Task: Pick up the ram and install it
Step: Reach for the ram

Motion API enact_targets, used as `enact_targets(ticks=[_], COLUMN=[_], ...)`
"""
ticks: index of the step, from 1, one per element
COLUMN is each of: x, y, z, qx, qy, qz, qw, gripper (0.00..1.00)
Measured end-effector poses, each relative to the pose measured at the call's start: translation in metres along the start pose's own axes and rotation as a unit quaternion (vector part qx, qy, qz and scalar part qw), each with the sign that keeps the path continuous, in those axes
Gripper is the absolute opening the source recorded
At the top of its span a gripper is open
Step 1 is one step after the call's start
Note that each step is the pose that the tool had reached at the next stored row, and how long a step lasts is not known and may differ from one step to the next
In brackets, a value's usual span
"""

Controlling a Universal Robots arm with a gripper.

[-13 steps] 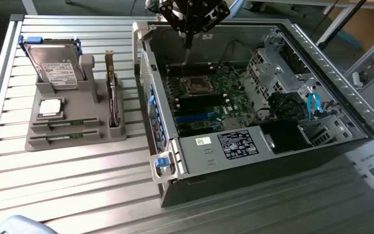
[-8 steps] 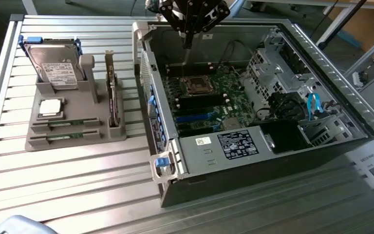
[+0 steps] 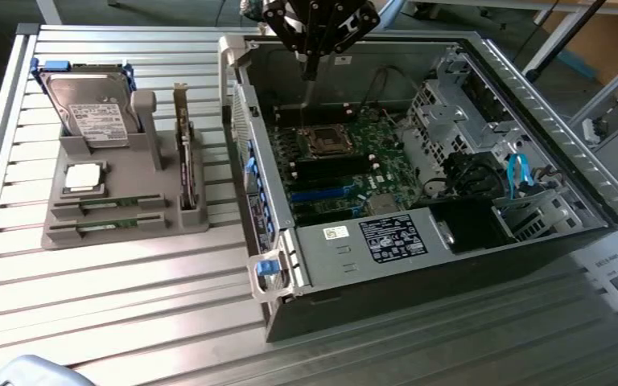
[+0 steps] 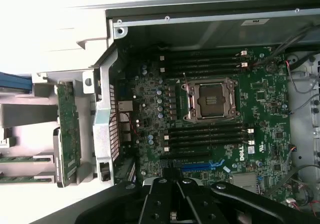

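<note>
A slatted metal table (image 3: 126, 305) carried everything. On the exterior view's right sat the open computer case (image 3: 395, 322), and on its left a grey holder (image 3: 138, 189), just beside the case.

The exterior view took in the whole holder: a hard drive (image 3: 94, 108) stood upright at its far end, an expansion card (image 3: 186, 161) stood on edge along the side nearest the case, and a square silver processor chip (image 3: 84, 178) lay flat in the middle. The wrist view looked straight down into the case. It gave the motherboard (image 4: 260, 114) in detail, with its bare processor socket (image 4: 210, 99) and rows of black memory slots (image 4: 205, 134) on either side, all unfilled.

The claw (image 3: 311, 68) hung above the far end of the case, shut tight with nothing in it.

One ram stick (image 3: 110, 204) and a second ram stick (image 3: 110, 224) sat in two parallel grooves at the end of the holder farthest from the hard drive, well apart from the claw. Both looked like long, thin green strips. Their chips and labels were too small to make out.
</note>
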State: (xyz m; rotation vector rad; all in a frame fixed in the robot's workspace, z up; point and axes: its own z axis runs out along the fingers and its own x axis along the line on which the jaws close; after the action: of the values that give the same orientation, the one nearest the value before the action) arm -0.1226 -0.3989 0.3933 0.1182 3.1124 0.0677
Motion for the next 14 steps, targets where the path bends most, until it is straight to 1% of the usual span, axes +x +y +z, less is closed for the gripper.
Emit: enact_targets(ticks=[1, 9, 14], x=[0.001, 0.016, 0.029], y=[-0.0001, -0.0012, -0.0022], z=[0.0, -0.0004, -0.0006], qx=[-0.0001, 0.0, 0.0], qy=[0.0, 0.0, 0.0001], qz=[0.0, 0.0, 0.0], qw=[1.0, 1.0, 1.0], gripper=[0.1, 0.1, 0.1])
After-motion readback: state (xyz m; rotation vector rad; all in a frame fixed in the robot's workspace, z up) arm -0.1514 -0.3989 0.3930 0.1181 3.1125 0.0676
